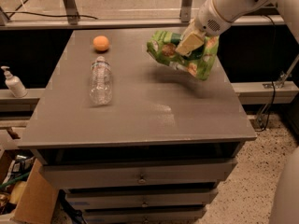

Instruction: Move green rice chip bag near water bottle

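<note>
The green rice chip bag (pixel 168 51), crinkled light-green foil with pictured tan chips, hangs in the air above the right rear part of the grey table (pixel 140 115). My gripper (pixel 189 45) is shut on the bag's top middle and holds it lifted off the surface. The water bottle (pixel 101 80), clear and ribbed, lies on its side on the left part of the table, cap toward the back. The bag is well to the right of the bottle.
An orange ball (pixel 101 43) sits on the table just behind the bottle. A white pump dispenser (pixel 13 82) stands on a ledge left of the table. Drawers are below the tabletop; a cardboard box (pixel 23 204) sits on the floor at lower left.
</note>
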Controlling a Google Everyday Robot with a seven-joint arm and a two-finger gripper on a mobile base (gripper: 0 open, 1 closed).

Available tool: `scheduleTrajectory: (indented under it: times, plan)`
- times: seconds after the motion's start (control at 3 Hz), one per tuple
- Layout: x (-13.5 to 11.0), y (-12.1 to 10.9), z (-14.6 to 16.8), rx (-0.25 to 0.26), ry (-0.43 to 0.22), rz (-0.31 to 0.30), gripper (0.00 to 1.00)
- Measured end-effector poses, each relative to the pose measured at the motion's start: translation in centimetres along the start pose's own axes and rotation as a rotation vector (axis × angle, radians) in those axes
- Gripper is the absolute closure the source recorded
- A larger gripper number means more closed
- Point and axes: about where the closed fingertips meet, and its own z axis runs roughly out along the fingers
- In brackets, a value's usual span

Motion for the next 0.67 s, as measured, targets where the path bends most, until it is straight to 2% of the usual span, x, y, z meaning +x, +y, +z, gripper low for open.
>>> scheduleTrajectory:
  times: [0.33,0.67]
  plan:
    - [-3.1,0.0,-0.8,0.001,-0.027,-0.047,1.00]
    - [-5.3,1.0,-0.2,-0.019,-0.032,-0.097,1.00]
